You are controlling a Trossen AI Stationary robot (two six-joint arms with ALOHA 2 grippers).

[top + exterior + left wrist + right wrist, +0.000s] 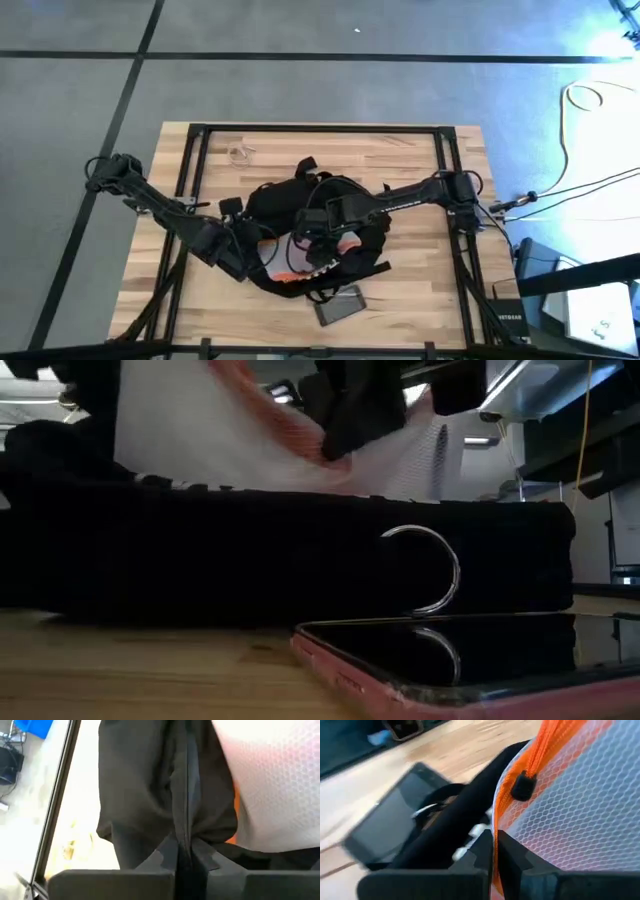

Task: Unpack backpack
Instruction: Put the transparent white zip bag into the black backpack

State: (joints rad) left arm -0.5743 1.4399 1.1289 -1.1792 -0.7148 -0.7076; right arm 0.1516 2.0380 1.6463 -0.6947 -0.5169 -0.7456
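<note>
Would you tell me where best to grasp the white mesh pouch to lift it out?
Probably its orange zipper edge, taken from above: that stiffer seam stands up out of the backpack. The right hand is shut on it.

**Bright up top, murky down low**

My overhead feed is evenly lit, with a blue-white glare in the far right corner. The low camera is dim and backlit by ceiling lights; the phone (460, 660) up close is soft. Both wrist feeds look blurred, the left one washed out.
</note>
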